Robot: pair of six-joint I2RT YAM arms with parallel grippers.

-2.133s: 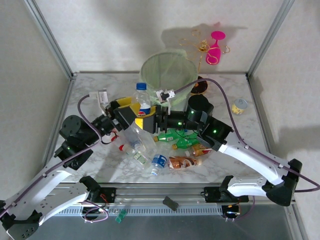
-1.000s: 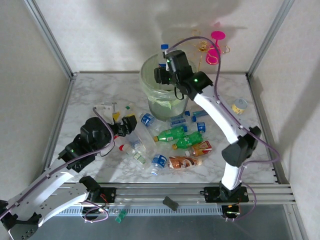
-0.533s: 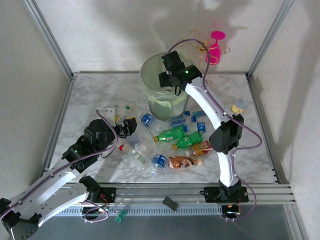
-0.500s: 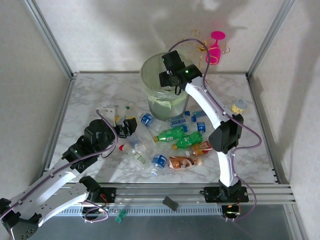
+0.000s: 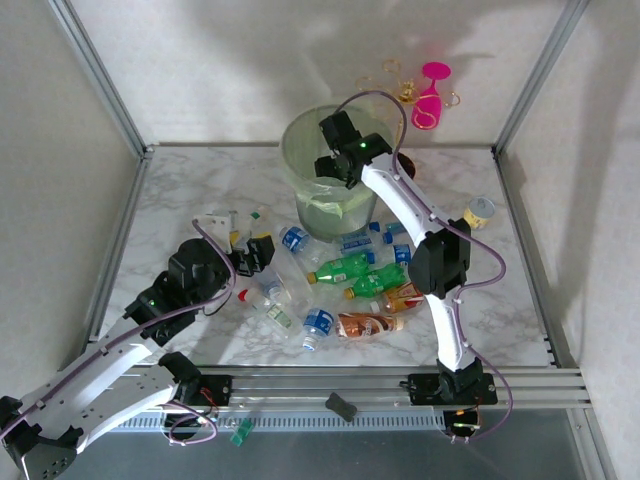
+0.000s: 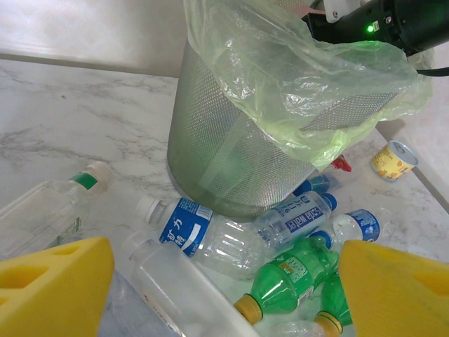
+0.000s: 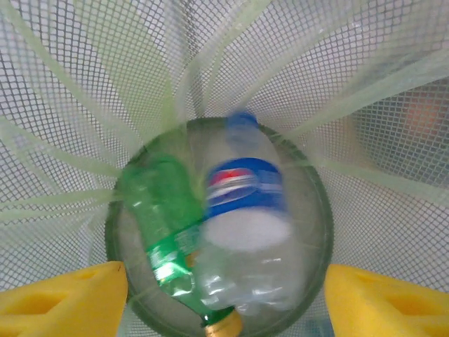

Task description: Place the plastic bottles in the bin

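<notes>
The bin (image 5: 295, 135) stands at the back middle of the table, its green liner hanging over the rim. My right gripper (image 5: 335, 152) hangs above its mouth, open. Looking down past it, a blurred clear bottle with a blue and red label (image 7: 245, 203) drops free between the yellow pads (image 7: 63, 298) onto a green bottle (image 7: 158, 210) on the bin's floor. My left gripper (image 5: 258, 250) is open, well above the table left of the pile. Below it lie a blue-labelled clear bottle (image 6: 200, 228) and a green bottle with a yellow cap (image 6: 280, 277). More plastic bottles (image 5: 342, 267) lie in front of the bin.
A pink wine glass (image 5: 432, 95) and a gold wire stand (image 5: 400, 90) sit behind the bin. A short yellow can (image 5: 480, 212) stands at the right. A brown-orange bottle (image 5: 368, 324) lies nearest the front rail. Metal cage posts (image 5: 100, 75) frame the table.
My right gripper has opened over the bin and let go of the blue-labelled bottle, which now falls inside. The right arm has folded much lower. The left arm has moved down and to the left.
</notes>
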